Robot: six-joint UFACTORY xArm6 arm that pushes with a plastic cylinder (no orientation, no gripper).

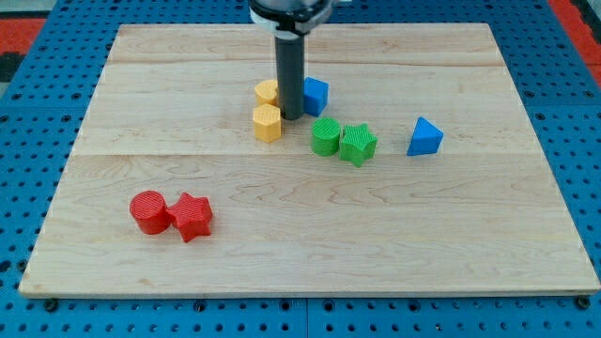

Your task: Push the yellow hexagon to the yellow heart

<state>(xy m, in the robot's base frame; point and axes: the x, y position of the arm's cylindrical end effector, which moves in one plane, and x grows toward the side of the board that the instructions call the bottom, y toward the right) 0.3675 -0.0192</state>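
Yellow hexagon (268, 123): one block, upright on the counter (470, 235), slightly above centre and left of the midline. Its upper edge touches or nearly touches the yellow heart.

Yellow heart (267, 92): one block, at 12 o'clock from the hexagon, just beside it; its right side is partly hidden behind the rod, so the heart outline is only partly made out.

My tip (291, 117): lower end of a straight dark rod coming down from the view's top. It stands at about 2 o'clock from the hexagon, just beside it, in the gap between the two yellow blocks and the blue block. Whether it touches either cannot be told. There are no fingers on this rod, so nothing is clasped or let go.

Blue block (316, 95): angular shape, at 2 o'clock from the hexagon, just beyond the rod.

Green cylinder (326, 136): at 4 o'clock from the hexagon, near. Green star (358, 144): touching the cylinder on its 3 o'clock side.

Blue triangle (424, 137): at 3 o'clock from the hexagon, well apart.

Red cylinder (148, 211) and red star (192, 216): a touching pair at 7 o'clock from the hexagon, well apart, near the counter's lower left.

Counter: pale wooden board lying on a blue perforated base (28, 169).
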